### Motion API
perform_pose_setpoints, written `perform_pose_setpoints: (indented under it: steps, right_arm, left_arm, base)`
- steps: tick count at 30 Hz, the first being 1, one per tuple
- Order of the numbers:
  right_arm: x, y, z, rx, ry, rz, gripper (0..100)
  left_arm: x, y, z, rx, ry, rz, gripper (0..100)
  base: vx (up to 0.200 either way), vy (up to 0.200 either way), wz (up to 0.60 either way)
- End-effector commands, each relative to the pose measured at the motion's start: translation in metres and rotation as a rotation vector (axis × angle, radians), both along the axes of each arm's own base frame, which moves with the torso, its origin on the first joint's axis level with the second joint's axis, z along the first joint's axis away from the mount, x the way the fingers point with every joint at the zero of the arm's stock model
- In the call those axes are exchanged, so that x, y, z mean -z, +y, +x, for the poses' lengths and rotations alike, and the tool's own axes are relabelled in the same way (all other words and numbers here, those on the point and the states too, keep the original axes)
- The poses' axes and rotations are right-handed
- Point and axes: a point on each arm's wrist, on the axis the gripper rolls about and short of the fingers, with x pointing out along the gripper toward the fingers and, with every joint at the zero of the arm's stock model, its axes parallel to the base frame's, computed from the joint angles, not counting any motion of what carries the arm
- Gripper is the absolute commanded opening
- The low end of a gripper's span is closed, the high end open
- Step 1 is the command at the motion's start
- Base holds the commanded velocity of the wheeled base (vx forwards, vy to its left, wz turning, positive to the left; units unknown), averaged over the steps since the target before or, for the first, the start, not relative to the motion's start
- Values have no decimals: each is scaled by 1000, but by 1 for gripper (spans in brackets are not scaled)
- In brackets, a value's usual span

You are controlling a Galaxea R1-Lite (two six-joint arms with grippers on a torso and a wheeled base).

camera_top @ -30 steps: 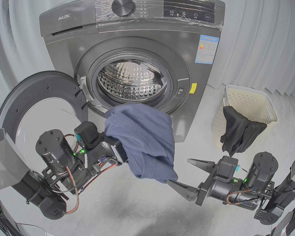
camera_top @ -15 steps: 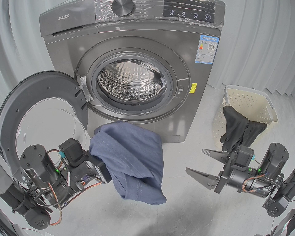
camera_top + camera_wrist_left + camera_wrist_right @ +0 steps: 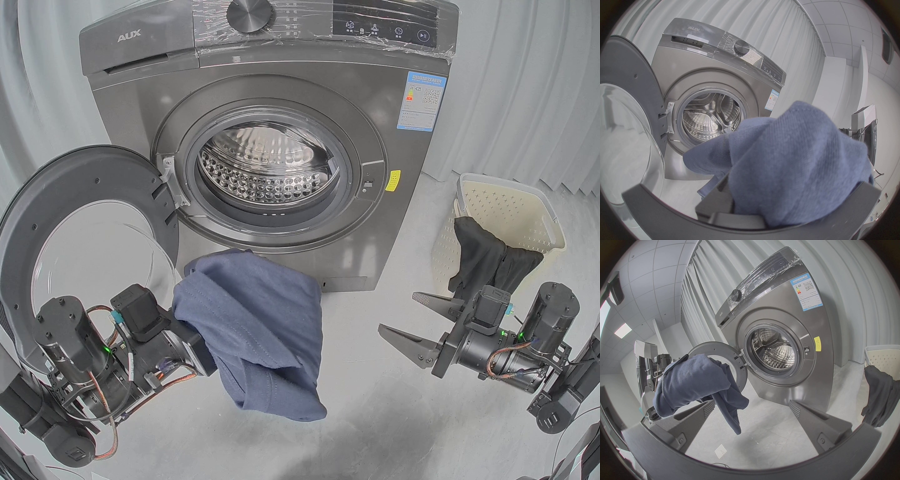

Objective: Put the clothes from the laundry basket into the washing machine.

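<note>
Blue knit garment (image 3: 256,325) drapes over my left gripper (image 3: 190,353), low before the grey front-loading washing machine (image 3: 269,94), and I am clamped on it. Lifted carelessly, its hanging folds may catch the drum's rim (image 3: 275,215) or slide off; my right gripper (image 3: 400,312) is spread wide.

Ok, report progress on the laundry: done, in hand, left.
Done: the washing machine door is open; the drum looks empty. In hand: the blue garment hangs from the left gripper, in front of the machine, outside the drum. Left: load it, then the black garment draped over the laundry basket rim; the right gripper is open, empty.
</note>
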Motion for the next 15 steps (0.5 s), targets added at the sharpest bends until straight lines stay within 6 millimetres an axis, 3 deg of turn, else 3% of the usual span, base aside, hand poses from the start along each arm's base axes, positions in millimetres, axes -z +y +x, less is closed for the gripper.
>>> perform_pose_setpoints:
  steps: [1,6,15]
  right_arm:
    - [2,1,1,0,6,-3,100]
    - [6,1,4,3,23,-11,100]
    - [10,3,5,0,33,-18,100]
  left_arm:
    - [0,0,0,0,1,1,0]
    - [2,0,0,0,7,4,0]
    - [5,0,-1,3,22,11,0]
  base:
    - [200,0,0]
    - [200,0,0]
    - [0,0,0]
